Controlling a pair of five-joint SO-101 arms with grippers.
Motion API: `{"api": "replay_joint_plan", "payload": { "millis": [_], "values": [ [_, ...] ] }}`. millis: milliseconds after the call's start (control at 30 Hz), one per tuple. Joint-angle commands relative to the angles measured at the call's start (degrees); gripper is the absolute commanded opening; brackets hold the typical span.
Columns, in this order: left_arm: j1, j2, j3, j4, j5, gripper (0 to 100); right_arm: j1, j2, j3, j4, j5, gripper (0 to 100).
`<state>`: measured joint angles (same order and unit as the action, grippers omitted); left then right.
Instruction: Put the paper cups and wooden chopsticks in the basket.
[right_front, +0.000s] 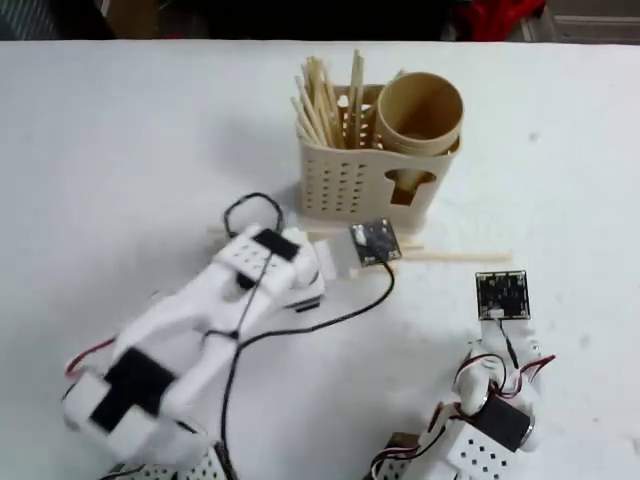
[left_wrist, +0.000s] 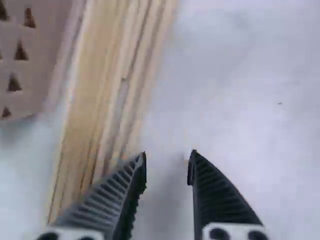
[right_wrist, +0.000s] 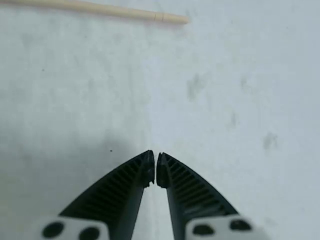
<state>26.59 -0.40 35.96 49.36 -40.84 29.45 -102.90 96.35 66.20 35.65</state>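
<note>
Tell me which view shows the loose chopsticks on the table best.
The left wrist view: the chopsticks lie side by side beside the basket, close up, by the open left gripper. In the high view the left arm covers their middle; the right wrist view catches one stick's end.

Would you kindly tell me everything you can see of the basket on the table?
The basket is a cream box, plastic by the look, its walls pierced with rows of small holes and its front cut with a keyhole-shaped grip opening. It stands upright on the white table. Inside, wooden chopsticks lean on one side and a tan paper cup sits on the other, both rising above the rim. Loose chopsticks lie on the table along its front foot.
</note>
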Motion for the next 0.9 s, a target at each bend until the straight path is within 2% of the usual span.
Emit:
{"api": "replay_joint_plan", "payload": {
  "millis": [0, 267, 667, 767, 867],
  "values": [
    [-0.48, 9.1, -8.7, -1.05, -1.49, 15, 0.22, 0.31, 0.53, -0.75, -0.09, 2.4],
    [-2.95, 15.6, -14.51, -0.35, -1.41, 15, 0.22, 0.31, 0.53, -0.75, -0.09, 2.4],
    [-2.33, 15.6, -14.42, 13.8, -1.49, 13, 0.22, 0.31, 0.53, -0.75, -0.09, 2.4],
    [-2.86, 13.14, -15.12, 15.12, -1.49, 7, 0.22, 0.31, 0.53, -0.75, -0.09, 2.4],
    [-4.18, 6.64, -14.59, 15.12, -0.88, 7, 0.22, 0.31, 0.53, -0.75, -0.09, 2.4]
  ]
}}
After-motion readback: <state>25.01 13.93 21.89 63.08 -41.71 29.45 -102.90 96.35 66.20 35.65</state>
